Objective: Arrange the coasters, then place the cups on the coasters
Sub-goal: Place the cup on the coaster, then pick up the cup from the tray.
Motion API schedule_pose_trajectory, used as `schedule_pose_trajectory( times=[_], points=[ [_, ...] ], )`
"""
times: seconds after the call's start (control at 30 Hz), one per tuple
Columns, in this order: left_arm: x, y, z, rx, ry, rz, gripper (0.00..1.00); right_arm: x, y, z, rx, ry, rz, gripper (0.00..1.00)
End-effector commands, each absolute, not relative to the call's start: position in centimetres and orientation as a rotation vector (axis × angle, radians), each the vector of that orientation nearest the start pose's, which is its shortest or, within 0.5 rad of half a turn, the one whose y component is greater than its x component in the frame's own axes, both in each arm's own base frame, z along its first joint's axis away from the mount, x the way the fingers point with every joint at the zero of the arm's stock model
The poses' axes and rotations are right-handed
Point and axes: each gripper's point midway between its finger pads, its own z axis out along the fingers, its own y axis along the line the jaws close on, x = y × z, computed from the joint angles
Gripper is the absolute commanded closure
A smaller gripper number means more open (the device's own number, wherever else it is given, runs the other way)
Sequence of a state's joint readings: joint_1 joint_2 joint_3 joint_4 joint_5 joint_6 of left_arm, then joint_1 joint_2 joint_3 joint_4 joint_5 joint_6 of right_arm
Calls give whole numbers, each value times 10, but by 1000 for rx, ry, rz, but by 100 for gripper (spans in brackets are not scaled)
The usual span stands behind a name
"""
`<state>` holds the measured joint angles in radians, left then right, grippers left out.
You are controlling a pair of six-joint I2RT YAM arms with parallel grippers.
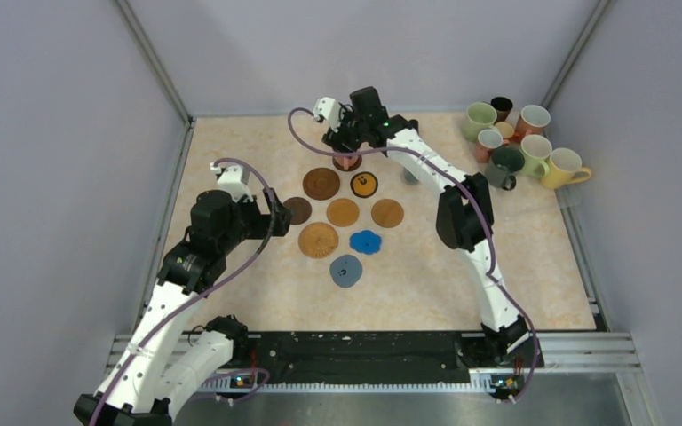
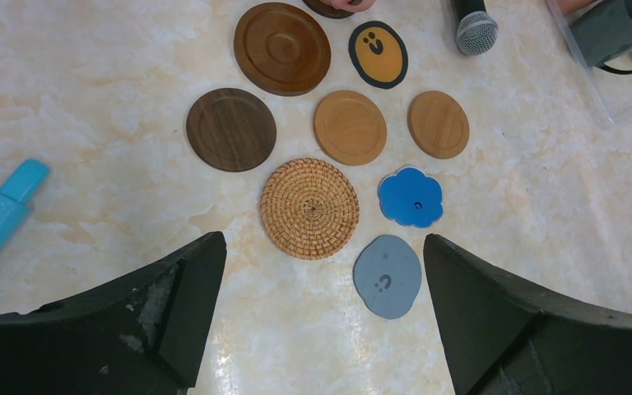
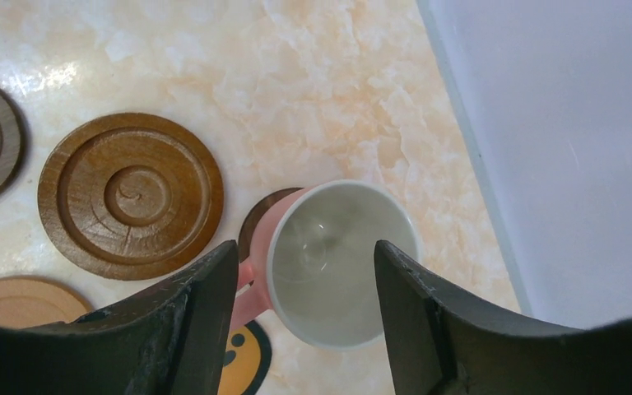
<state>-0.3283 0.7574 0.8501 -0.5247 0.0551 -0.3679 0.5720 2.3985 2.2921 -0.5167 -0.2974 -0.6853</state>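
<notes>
Pink cup (image 3: 337, 263) on dark coaster (image 3: 261, 219), right gripper (image 3: 305, 248) parted around it, contact unclear

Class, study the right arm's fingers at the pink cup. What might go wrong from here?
The right fingers sit close to the rim and handle of the pink cup; pulling away could catch and tip it.
The cup looks off-centre on its dark coaster, so a nudge might slide it off.

Rattan coaster (image 2: 309, 208) rough-woven; ringed wooden coaster (image 3: 130, 196) smooth, satin; pink cup (image 3: 333, 259) glossy ceramic.
</notes>
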Motion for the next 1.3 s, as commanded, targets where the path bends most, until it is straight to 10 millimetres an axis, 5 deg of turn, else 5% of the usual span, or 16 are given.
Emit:
schedule_pose_trajectory(
  times=[0.0, 0.1, 0.17, 0.27, 0.47, 0.77, 1.0, 1.1, 1.27],
  points=[
    [257, -115, 247, -3, 2000, -513, 5, 541, 361, 252, -1169, 1555, 210, 37],
    [257, -115, 248, -8, 1997, -513, 5, 538, 344, 284, -1028, 1534, 159, 32],
    [257, -115, 247, -7, 1998, -513, 4, 532, 330, 303, -931, 1532, 139, 4],
    [257, -114, 248, -9, 1995, -511, 4, 511, 309, 324, -818, 1532, 145, 1],
    [256, -112, 249, -12, 1990, -503, 3, 476, 248, 319, -707, 1597, 4, 1],
    [255, -116, 250, 12, 1983, -524, 3, 477, 90, 293, -322, 1887, -398, 1],
    [254, -116, 250, 18, 1979, -527, 4, 476, -6, 255, -46, 2061, -320, 22],
    [254, -117, 250, 22, 1980, -529, 3, 480, -27, 239, -7, 2085, -323, 41],
    [254, -117, 250, 20, 1980, -528, 4, 494, -42, 220, -47, 2104, -328, 55]
  ],
)
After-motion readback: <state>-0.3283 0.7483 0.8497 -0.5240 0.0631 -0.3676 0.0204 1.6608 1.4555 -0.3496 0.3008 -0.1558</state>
